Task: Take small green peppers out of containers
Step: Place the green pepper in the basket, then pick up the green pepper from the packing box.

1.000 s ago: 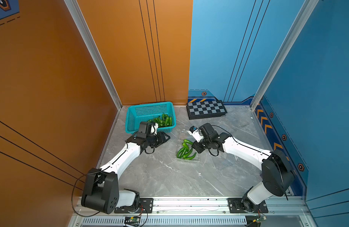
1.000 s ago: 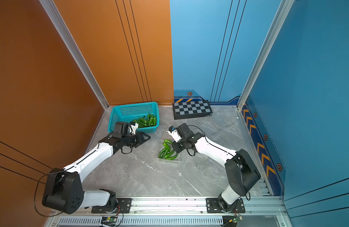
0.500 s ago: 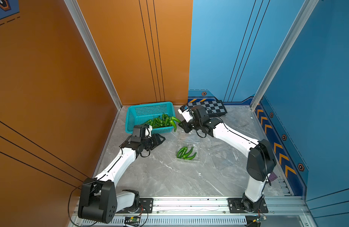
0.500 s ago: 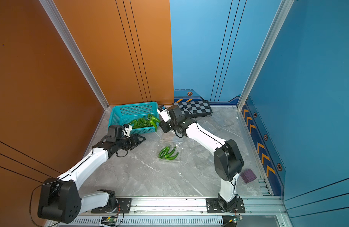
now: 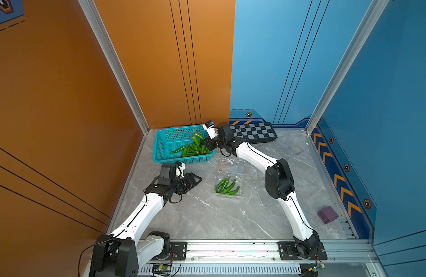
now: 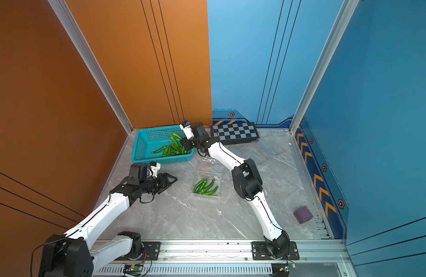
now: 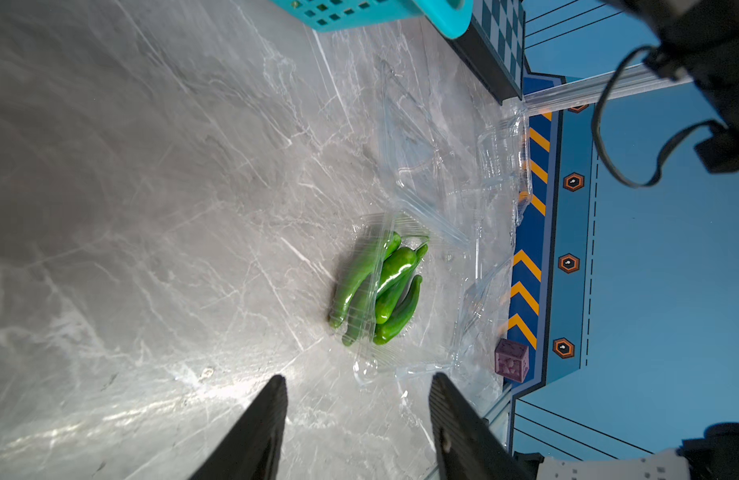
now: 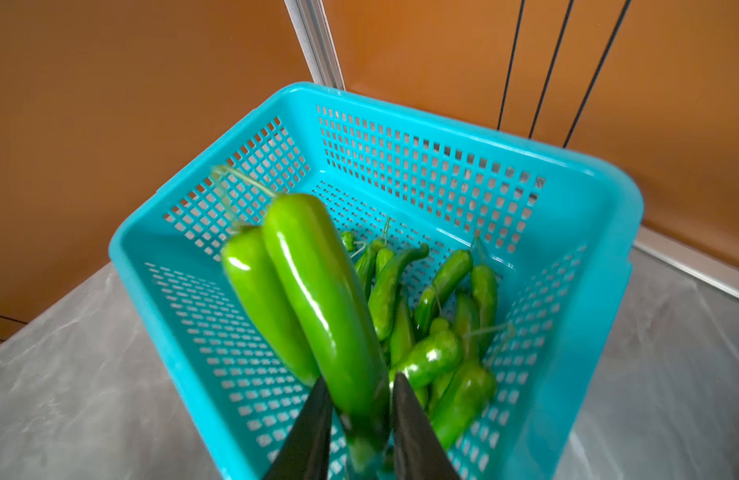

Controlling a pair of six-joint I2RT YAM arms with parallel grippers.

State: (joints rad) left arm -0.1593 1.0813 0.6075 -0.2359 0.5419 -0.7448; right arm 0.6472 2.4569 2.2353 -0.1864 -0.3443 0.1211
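An open clear container (image 5: 240, 191) lies mid-table with four small green peppers (image 5: 227, 187) in it, also seen in the left wrist view (image 7: 384, 286). My left gripper (image 5: 198, 178) hovers low to its left, open and empty (image 7: 357, 380). My right gripper (image 5: 203, 144) hangs over the near right corner of the teal basket (image 5: 156, 148). Its jaws stand slightly apart, and two peppers (image 8: 317, 291) stick up from between the fingertips (image 8: 317, 415), their lower ends blurred. Several more peppers (image 8: 438, 324) lie in the basket.
Empty clear containers (image 7: 500, 158) lie on the table right of the middle, hard to make out. A black checkerboard (image 5: 253, 133) sits at the back wall. A purple cube (image 5: 327, 214) rests near the right wall. The right arm's elbow (image 5: 277, 179) stands beside the open container.
The right arm carried peppers from the open container to above the basket, and its jaws have just parted. The left gripper drew back a little toward the near edge of the table.
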